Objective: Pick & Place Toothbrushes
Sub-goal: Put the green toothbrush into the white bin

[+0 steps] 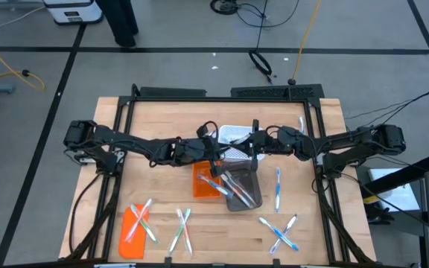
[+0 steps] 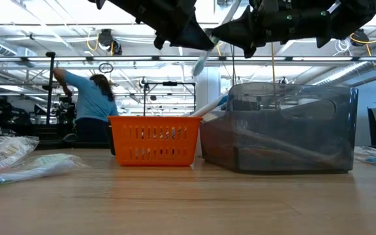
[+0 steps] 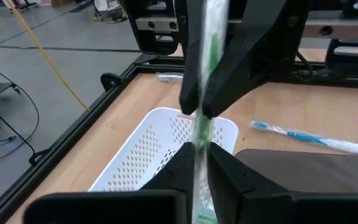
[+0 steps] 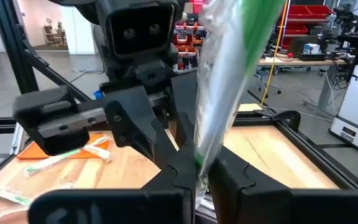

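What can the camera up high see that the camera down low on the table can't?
Only the high view shows the white basket, all the toothbrushes scattered on the table, and the flat orange lid. Only the low view shows a person's upper body in the room behind. Both show the orange basket, the dark bin, and the left gripper and right gripper meeting above the baskets.

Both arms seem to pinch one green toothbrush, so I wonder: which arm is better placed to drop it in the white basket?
Probably right. The left gripper and right gripper both clamp the green toothbrush, but the white basket lies by the right fingers.
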You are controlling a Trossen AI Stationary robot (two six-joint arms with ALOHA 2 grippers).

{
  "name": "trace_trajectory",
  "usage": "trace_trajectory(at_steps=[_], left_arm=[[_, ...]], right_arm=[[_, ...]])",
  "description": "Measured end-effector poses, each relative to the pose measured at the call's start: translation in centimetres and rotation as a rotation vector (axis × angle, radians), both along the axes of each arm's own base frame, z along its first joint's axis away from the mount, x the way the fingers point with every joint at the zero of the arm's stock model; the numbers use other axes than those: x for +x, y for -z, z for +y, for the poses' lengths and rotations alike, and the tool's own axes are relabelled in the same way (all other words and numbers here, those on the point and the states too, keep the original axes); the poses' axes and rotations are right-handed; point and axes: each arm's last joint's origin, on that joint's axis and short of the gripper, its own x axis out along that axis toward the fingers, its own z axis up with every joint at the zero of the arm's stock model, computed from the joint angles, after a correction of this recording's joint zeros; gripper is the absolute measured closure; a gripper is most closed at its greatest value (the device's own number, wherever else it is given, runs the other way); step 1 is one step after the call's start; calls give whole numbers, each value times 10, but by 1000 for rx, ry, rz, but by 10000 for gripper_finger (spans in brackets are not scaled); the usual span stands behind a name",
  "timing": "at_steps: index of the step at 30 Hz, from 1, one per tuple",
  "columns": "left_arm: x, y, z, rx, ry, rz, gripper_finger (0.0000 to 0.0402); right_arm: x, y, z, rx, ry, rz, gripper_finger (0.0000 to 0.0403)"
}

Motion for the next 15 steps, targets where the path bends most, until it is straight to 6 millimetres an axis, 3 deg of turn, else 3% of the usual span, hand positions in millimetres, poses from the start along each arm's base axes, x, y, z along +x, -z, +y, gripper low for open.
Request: trace_trajectory(at_steps=[9, 15], left_arm=[[-3, 6, -1, 49, -28, 83, 276], [-8, 15, -1, 36, -37, 182, 253]], right_arm=[[-6, 3, -13, -9, 111, 70, 389], [-8, 9, -24, 16, 170, 128, 389]])
